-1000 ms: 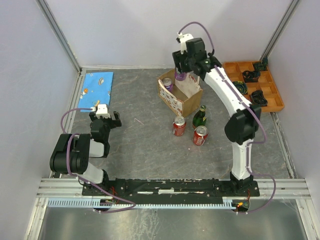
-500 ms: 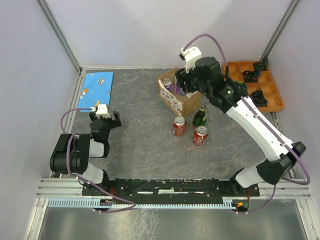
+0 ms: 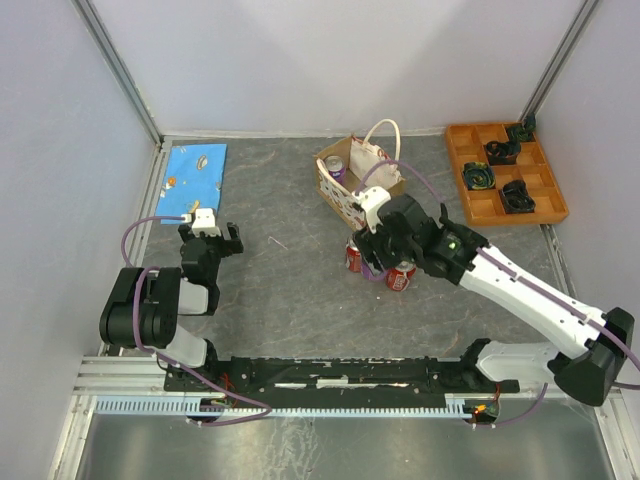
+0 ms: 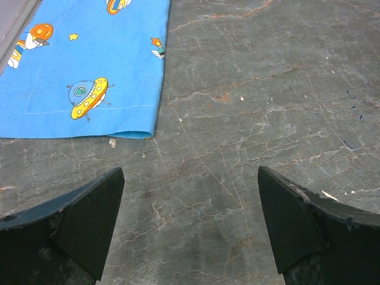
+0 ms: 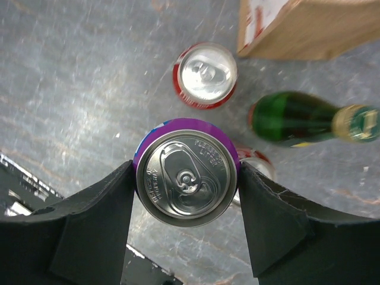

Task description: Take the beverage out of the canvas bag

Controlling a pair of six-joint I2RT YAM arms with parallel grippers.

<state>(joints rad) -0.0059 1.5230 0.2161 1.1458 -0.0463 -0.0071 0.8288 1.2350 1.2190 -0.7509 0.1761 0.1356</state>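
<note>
Far-left corner of the counter [image 3: 290, 300] has the blue cloth [image 3: 196, 168] on it. My left pincer [image 4: 189, 172] is parked just on the near side of that cloth, jaws wide apart, nothing in them. It has no part in this as far as I can tell.

The canvas bag [image 3: 362, 188] sits toward the far edge, about the middle, handles up. There's another purple-topped can [image 3: 337, 166] down in its left corner, so it's not emptied.

The real action is my right pincer [image 5: 185, 181]. It's clamped on the purple can [image 5: 187, 171], one finger on each side, can upright. That can is out of the bag and hanging over the middle of the counter, on the near side of the bag. So I'd say the lift-out is done and I'm at the put-it-down bit.

It's crowded under me though. One red can [image 5: 205, 74] stands just beyond mine, toward the bag. The green bottle [image 5: 291, 119] is off to my right. A second red can [image 5: 259, 164] peeks out from under my can's right edge, so dropping straight down looks like a bump waiting to happen.

The open room is to the left, lots of bare grey counter between these cans and the left arm. I'd shift that way, lower it level, then spread the jaws.

The orange tray [image 3: 470, 205] in the far-right corner is well apart, no worry there.
</note>
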